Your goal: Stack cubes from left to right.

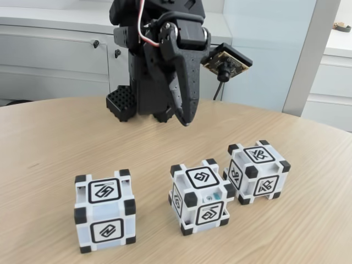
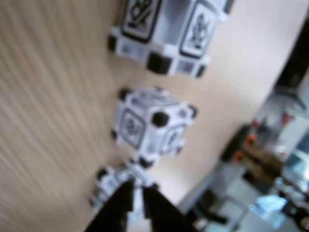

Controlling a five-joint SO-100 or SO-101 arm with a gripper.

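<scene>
Nearest in the fixed view, three white plastic cubes with black corner blocks (image 1: 104, 210) (image 1: 201, 196) (image 1: 254, 171) sit in a row on the round wooden table (image 1: 44, 143), well below and in front of the raised black gripper (image 1: 184, 118), whose jaws stand narrowly parted and empty.

In the fixed view, three cubes sit on the table (image 1: 44, 143): left cube (image 1: 104, 210), middle cube (image 1: 200, 195), and right cube (image 1: 256, 171) just behind it.
</scene>
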